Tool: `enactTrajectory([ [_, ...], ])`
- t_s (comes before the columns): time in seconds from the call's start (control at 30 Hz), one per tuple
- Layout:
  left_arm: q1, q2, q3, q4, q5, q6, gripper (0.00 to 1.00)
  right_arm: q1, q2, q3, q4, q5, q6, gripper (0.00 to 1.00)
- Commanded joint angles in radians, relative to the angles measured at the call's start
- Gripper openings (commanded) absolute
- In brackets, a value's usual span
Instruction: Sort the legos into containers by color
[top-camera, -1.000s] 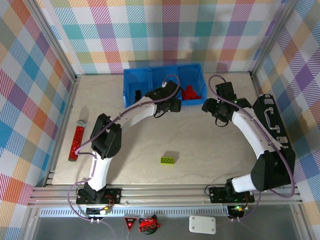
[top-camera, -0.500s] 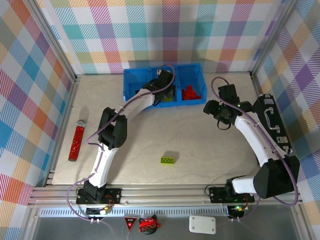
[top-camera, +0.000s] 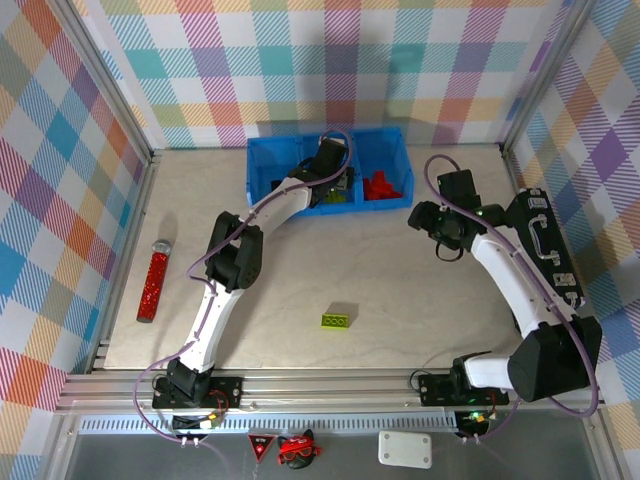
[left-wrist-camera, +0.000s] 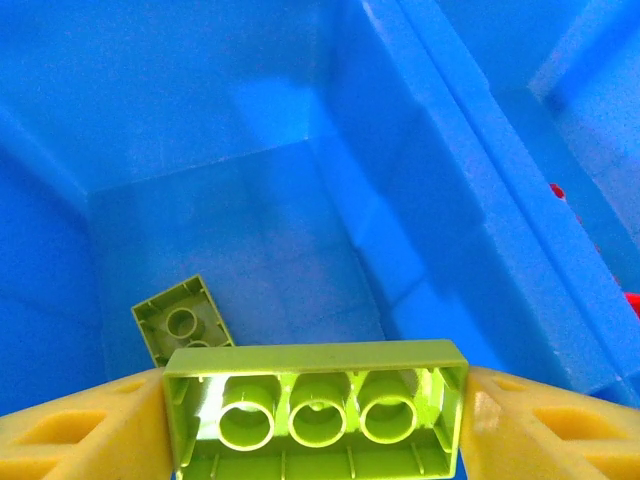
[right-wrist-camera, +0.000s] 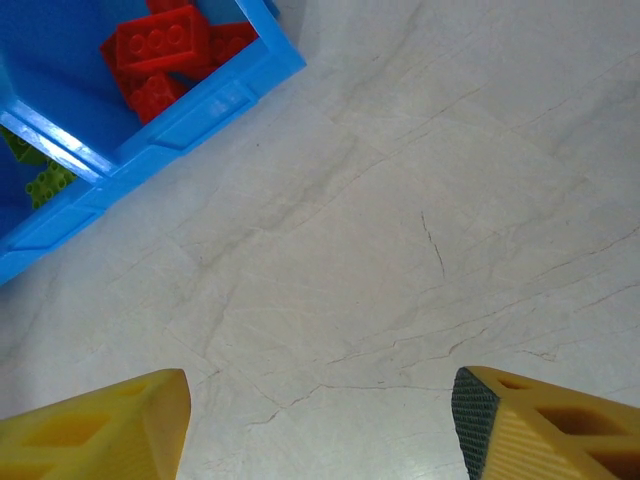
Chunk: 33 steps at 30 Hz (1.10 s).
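Note:
My left gripper (top-camera: 336, 182) hangs over the middle compartment of the blue bin (top-camera: 262, 160). It is opening around a lime green lego (left-wrist-camera: 315, 400), underside up, touching both yellow fingers (left-wrist-camera: 90, 425). Below it another green lego (left-wrist-camera: 180, 322) lies on the compartment floor. Red legos (top-camera: 380, 186) (right-wrist-camera: 165, 45) fill the right compartment, and a black piece (top-camera: 277, 188) shows in the left one. One lime green lego (top-camera: 336, 320) lies on the table near the front. To the right of the bin, my right gripper (top-camera: 435, 225) (right-wrist-camera: 320, 425) stands open over bare table.
A red glittery cylinder (top-camera: 153, 280) lies by the left wall. A black case with a handle (top-camera: 545, 245) sits along the right wall. Metal frame rails border the table.
My left gripper has moved back from the bin's front edge to over the middle compartment, carrying the green lego. The right gripper has barely shifted.

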<state>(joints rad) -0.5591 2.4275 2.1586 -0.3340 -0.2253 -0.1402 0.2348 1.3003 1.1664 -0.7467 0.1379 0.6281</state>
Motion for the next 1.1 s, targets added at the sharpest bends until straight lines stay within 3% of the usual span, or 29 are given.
enactTrajectory([
  [0.0, 0.008, 0.019, 0.030, 0.037, 0.031, 0.026, 0.71, -0.003, -0.035, -0.013, -0.022, 0.002, 0.013, 0.71],
  [0.33, 0.008, 0.011, 0.032, 0.033, 0.038, 0.024, 0.85, -0.003, -0.064, -0.016, -0.035, -0.009, 0.019, 0.70],
  [0.57, 0.007, -0.121, -0.065, 0.047, 0.050, 0.005, 0.86, -0.002, -0.057, -0.010, -0.031, -0.056, -0.026, 0.70],
  [0.77, 0.008, -0.269, -0.159, 0.004, 0.118, -0.065, 0.85, 0.029, -0.018, 0.009, -0.022, -0.189, -0.113, 0.70],
  [1.07, 0.008, -0.506, -0.452, -0.017, 0.278, -0.194, 0.83, 0.172, 0.077, 0.073, -0.082, -0.172, -0.172, 0.69],
])
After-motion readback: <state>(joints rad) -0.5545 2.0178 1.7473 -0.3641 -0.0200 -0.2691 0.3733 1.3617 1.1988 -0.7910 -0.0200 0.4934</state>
